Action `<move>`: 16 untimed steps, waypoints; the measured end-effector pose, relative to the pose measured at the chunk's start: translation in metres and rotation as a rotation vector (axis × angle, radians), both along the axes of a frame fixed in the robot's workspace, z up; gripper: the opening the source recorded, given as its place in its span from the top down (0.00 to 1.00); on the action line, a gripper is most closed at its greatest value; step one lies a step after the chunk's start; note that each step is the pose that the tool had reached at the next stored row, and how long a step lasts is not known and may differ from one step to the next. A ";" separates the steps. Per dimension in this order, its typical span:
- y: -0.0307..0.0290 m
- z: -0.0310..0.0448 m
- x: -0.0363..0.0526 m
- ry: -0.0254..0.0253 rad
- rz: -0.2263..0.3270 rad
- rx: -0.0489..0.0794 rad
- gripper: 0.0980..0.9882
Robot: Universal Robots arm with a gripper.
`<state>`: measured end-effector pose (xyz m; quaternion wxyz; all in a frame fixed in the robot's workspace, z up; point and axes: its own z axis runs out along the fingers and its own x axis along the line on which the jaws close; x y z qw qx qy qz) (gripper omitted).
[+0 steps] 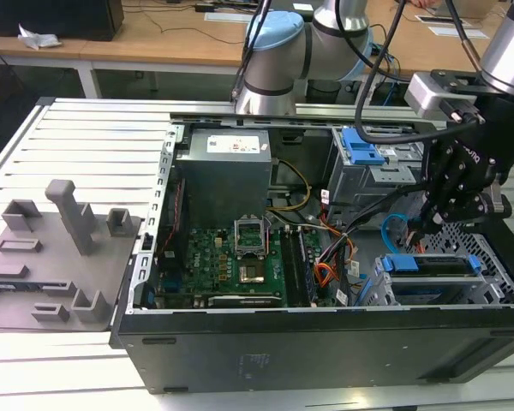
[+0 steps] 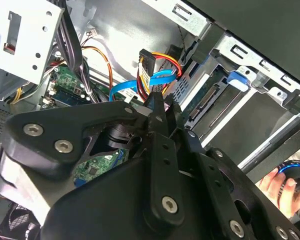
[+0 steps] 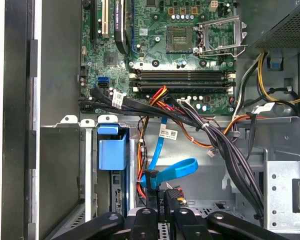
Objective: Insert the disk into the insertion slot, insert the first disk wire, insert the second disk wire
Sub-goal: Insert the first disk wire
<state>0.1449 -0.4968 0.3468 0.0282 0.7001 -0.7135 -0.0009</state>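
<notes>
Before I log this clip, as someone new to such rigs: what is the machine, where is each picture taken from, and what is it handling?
The machine is a robot arm with a gripper, working inside an open computer case on a slatted table. The exterior view looks on from outside. Both wrist views ride on the arm and look past the gripper into the case. The disk, in its blue frame, sits in the insertion slot, a silver perforated cage. The gripper is at a blue flat cable and coloured wires near the disk; whether it grips one is unclear. A grey tray lies at the exterior view's left.
</notes>
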 end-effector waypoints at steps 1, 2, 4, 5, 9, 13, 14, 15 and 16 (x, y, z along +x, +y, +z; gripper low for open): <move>0.0000 -0.0001 0.0007 0.0000 0.000 0.000 0.90; 0.0000 -0.0002 0.0021 0.0000 0.000 0.000 0.90; 0.0000 0.0000 0.0073 0.0003 0.000 0.000 0.90; 0.0000 0.0000 0.0094 0.0005 0.000 0.000 0.90; 0.0000 0.0000 0.0105 0.0005 0.000 0.000 0.90; -0.0021 0.0000 0.0106 0.0005 0.000 0.000 0.90; -0.0032 0.0000 0.0106 0.0005 0.000 0.000 0.90; -0.0046 0.0000 0.0106 0.0005 0.000 0.000 0.90; -0.0059 0.0000 0.0106 0.0005 0.000 0.000 0.90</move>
